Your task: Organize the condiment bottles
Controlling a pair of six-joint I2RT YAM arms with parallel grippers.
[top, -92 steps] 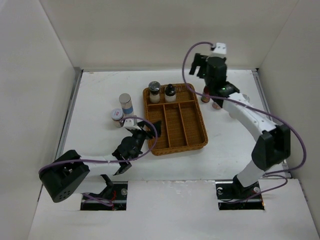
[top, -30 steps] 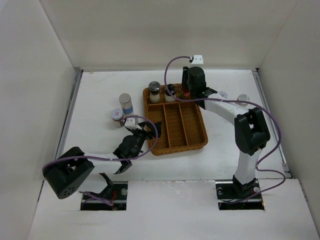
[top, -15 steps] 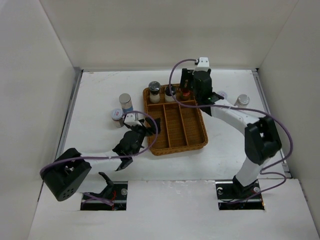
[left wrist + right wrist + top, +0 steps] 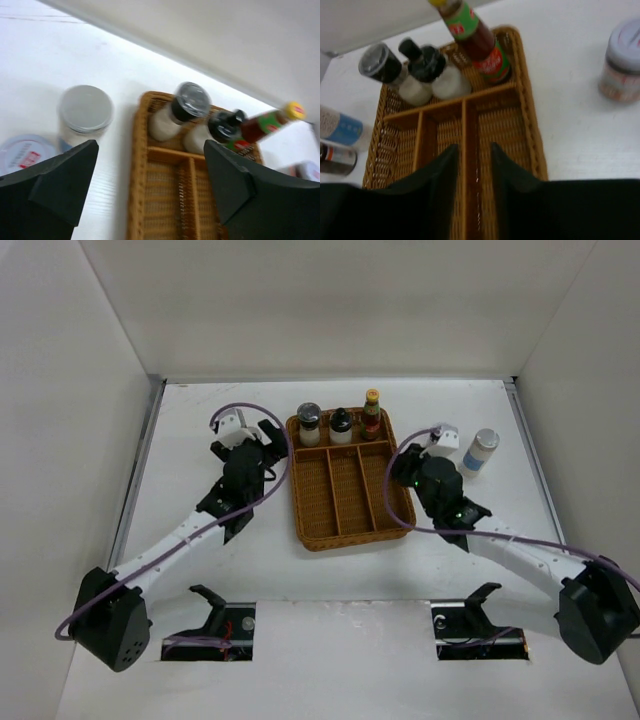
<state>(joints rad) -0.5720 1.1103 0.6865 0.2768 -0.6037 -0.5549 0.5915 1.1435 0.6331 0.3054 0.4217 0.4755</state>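
Observation:
In the back compartment of the wicker tray [image 4: 345,530] stand a grey-lidded jar [image 4: 308,424], a black-capped bottle [image 4: 341,425] and the yellow-capped red sauce bottle [image 4: 371,414]. A blue-labelled jar [image 4: 481,451] stands on the table to the right, with another lidded jar [image 4: 623,62] near it. My left gripper [image 4: 268,440] hovers open left of the tray. It hides two jars from above; the left wrist view shows them, a grey-lidded one [image 4: 85,107] and a red-labelled one [image 4: 22,152]. My right gripper [image 4: 403,464] sits at the tray's right rim, open by a narrow gap and empty.
The tray's three long front compartments [image 4: 482,130] hold nothing. White walls close in the table on the left, back and right. The right arm's forearm [image 4: 520,555] lies low across the table at the front right.
The right arm brought the red sauce bottle into the tray's back compartment, let go and drew back low to the tray's right. The left gripper moved up over the two left jars.

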